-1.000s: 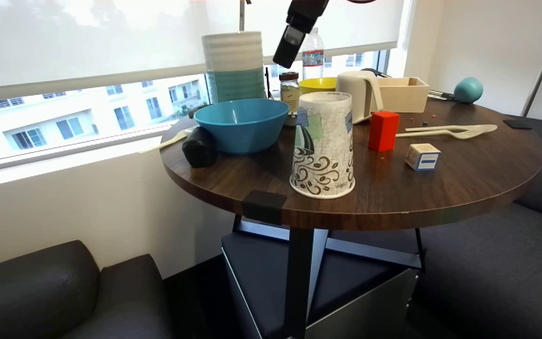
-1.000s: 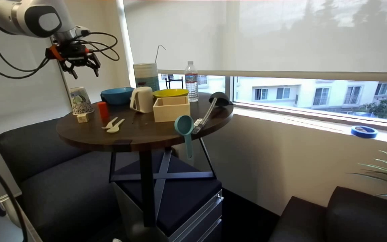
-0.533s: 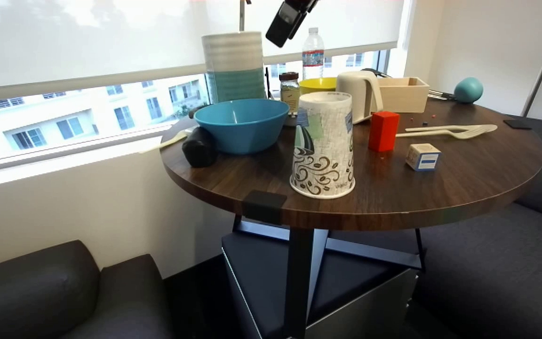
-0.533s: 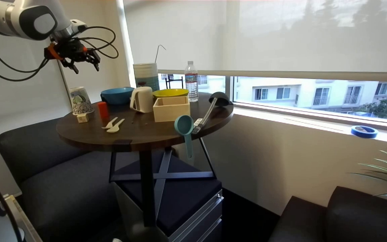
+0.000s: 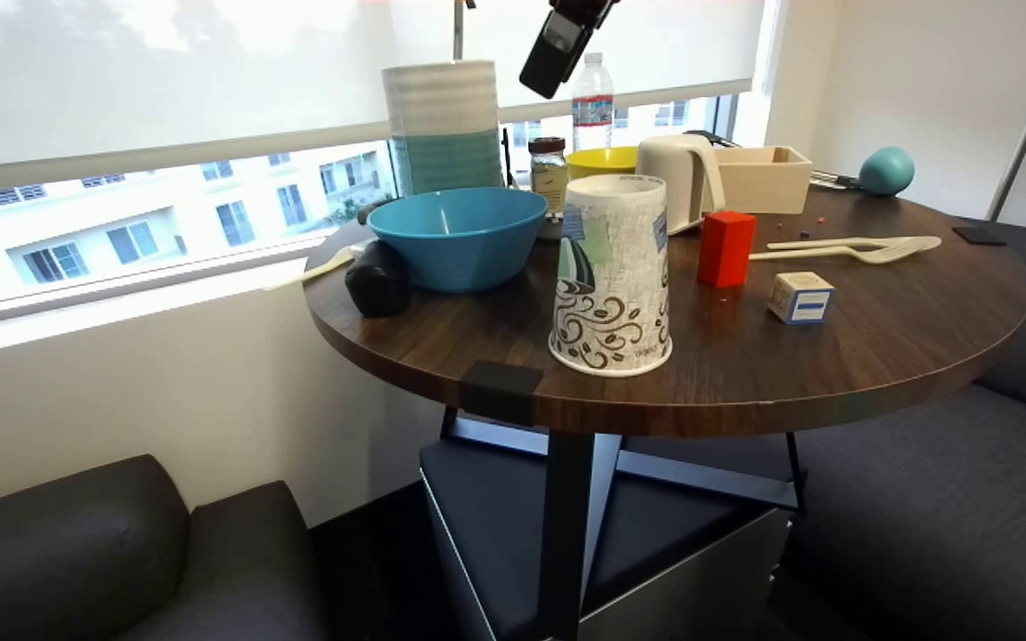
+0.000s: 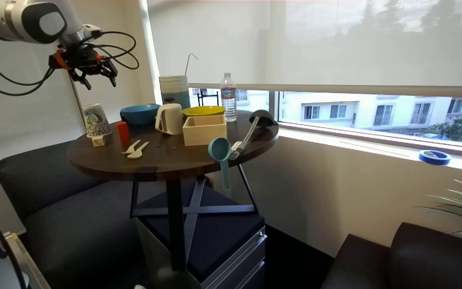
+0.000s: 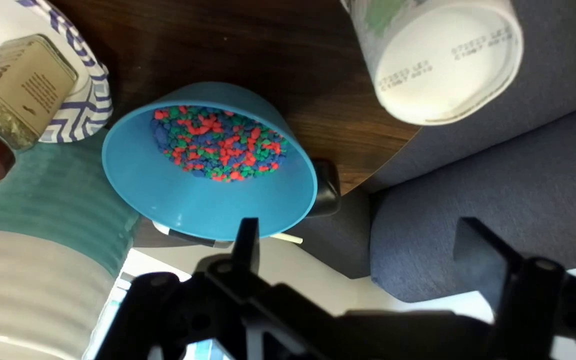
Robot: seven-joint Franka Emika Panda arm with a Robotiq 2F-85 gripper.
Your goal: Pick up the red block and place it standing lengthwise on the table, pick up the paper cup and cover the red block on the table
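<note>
I judge the first half of the job done and the cup's half left to do; in both exterior views the red block (image 5: 727,249) stands upright on its small end on the round dark wood tabletop (image 5: 905,347), inside the edge, uncovered, with the printed toy cube (image 5: 801,298) near it but apart. The patterned paper cup (image 5: 613,285) is upside down, mouth on the wood, close to the tabletop's edge beside the black edge patch (image 5: 501,389); it stands apart from the block.

My tool (image 7: 360,242) is released, jaws wide apart in the wrist view with nothing between them; it hangs above the tabletop, touching nothing there; the cup's closed base and the blue bowl (image 7: 163,200) both show below, well apart from the jaws.

What remains, as I read it: grip the cup, raise it until its rim clears the block's top, carry it in from the edge, lower it around the block and let go; it needs no turning over, being mouth down already; my worry is the rim catching the block and tipping it; the cup looks tall enough to hide it.
</note>
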